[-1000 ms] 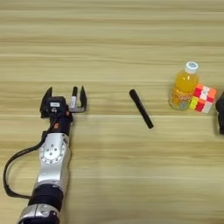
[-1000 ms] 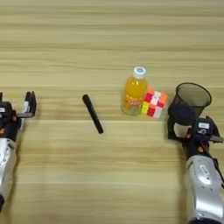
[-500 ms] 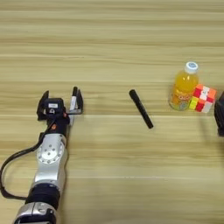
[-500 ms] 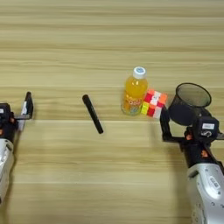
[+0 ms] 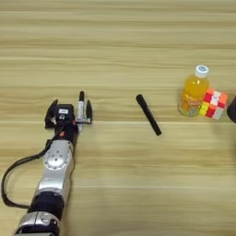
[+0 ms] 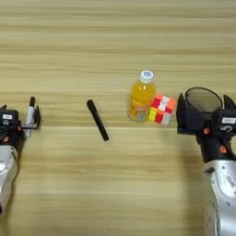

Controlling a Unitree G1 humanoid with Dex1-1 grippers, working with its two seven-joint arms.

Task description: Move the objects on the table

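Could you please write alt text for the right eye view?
On a light-brown wooden table, the right claw brackets a dark grey translucent cup, beside a multicoloured puzzle cube and orange-juice bottle. A black marker lies centre-left; the left claw has a white marker between its jaws.

Twin head-mounted eyes, angled down on the shared table (image 5: 120, 41).

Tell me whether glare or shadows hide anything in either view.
Left eye view: even light, no glare on the table, cup cropped at right edge. Right eye view: equally even, cup whole, left gripper cropped at left edge.
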